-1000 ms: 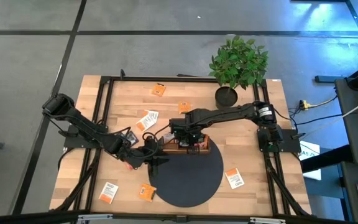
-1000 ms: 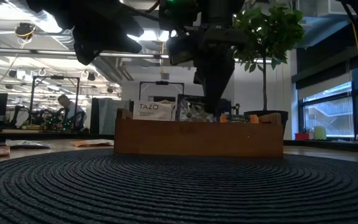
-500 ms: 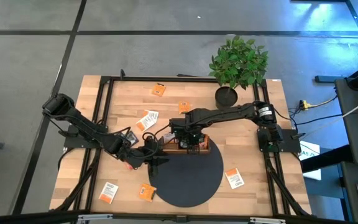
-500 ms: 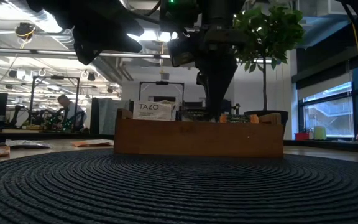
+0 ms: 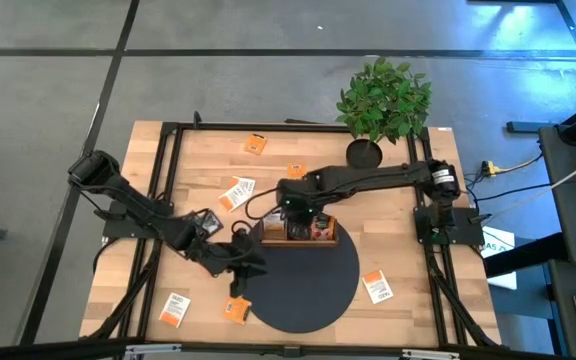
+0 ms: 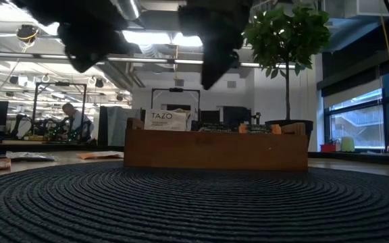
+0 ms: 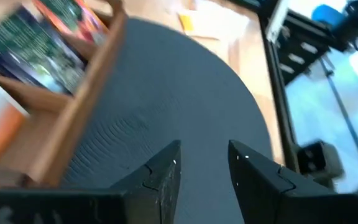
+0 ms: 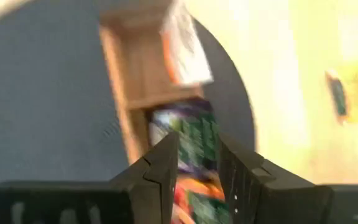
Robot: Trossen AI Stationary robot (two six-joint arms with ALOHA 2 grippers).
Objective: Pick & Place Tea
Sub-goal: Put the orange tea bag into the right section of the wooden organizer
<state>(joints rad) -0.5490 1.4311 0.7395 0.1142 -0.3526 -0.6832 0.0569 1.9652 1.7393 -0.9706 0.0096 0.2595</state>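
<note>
R gripper [image 5: 298, 212] has lifted off tray [image 5: 268, 238], fingers part-open, empty; L gripper [image 5: 251, 262] over mat [image 5: 308, 290], open, empty. Loose tea bags [image 5: 236, 309] flat on surface: light, thin, slippery; pinch an edge.

- High view: even, soft light, sharp; faint shadows under the arms on the table [image 5: 408, 260].
- Low view: backlit by ceiling lights [image 6: 150, 37] and windows [image 6: 356, 121]; arms are black silhouettes; mat [image 6: 194, 209] dim in front.
- Both wrist views: heavy motion blur; bright glare on the wood; tray [image 8: 142, 81] smeared.
</note>
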